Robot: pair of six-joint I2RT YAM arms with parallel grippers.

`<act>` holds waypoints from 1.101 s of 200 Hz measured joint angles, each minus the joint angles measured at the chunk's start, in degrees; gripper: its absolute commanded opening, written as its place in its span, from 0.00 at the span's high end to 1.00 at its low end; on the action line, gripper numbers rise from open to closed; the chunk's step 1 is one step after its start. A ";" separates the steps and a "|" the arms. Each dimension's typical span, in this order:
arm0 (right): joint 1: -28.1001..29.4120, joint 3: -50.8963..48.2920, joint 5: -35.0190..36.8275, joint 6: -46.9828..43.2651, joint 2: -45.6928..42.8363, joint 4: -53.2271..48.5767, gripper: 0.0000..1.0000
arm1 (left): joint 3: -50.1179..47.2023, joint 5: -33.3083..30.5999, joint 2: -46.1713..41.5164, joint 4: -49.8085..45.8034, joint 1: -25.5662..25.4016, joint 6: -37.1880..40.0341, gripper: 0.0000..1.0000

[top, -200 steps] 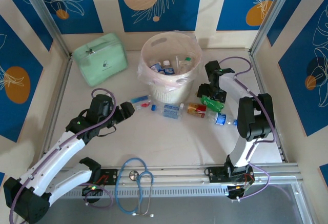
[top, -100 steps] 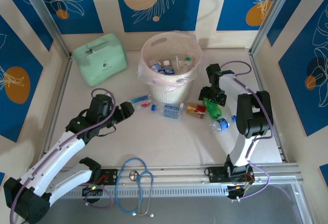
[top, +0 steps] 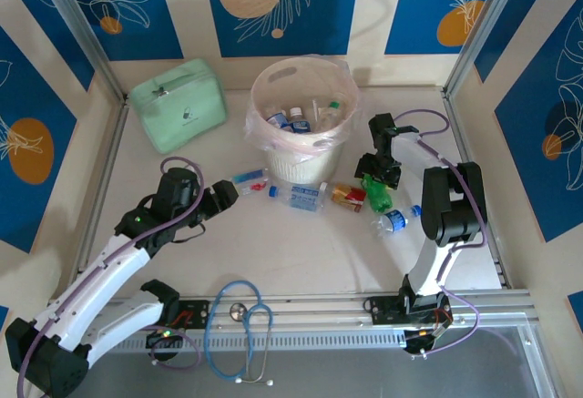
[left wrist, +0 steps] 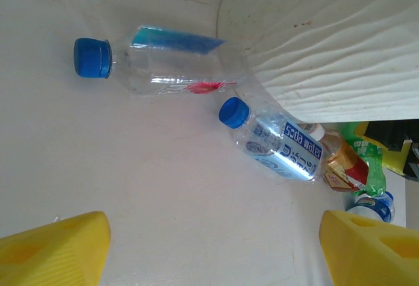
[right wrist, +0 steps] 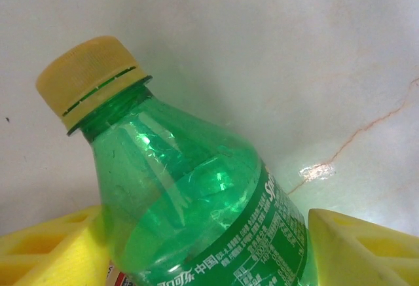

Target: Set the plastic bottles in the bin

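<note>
— Where does the green bottle (right wrist: 196,188) lie against our right claw (right wrist: 209,260)?

— Between its yellow fingers (right wrist: 52,250), one at each flank, with the yellow cap (right wrist: 88,76) sticking out past the tips. Whether the claw presses the bottle, we cannot tell.

— What does the overhead view add?

— The surroundings. The bin (top: 301,168) stands close beside that claw with several bottles (top: 293,120) inside it. A red-and-yellow bottle (top: 349,195) lies just next to the green one. A blue-capped bottle (top: 393,219) rests on the tabletop (top: 301,252) near the claw's other side.

— And our left claw (left wrist: 216,247)?

— It gapes wide with nothing between its fingers. Ahead of it lies a clear bottle (left wrist: 163,63). Ahead and to the right is one whose label we read as "Soda water" (left wrist: 278,145). Both lie at the foot of the bin. From above, that lettering is too small for us to read.
</note>
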 measured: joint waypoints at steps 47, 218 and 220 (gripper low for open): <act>0.42 -1.79 -0.24 0.31 -0.31 1.62 0.19 | 0.00 0.09 0.00 0.00 0.15 0.00 0.17; 2.27 -5.20 0.70 0.55 -8.31 -2.32 0.41 | -0.02 0.20 -0.74 -0.02 0.48 -0.02 0.17; 2.34 -5.20 0.72 0.57 -8.63 -2.47 0.42 | -0.02 0.20 -0.74 -0.02 0.48 -0.02 0.16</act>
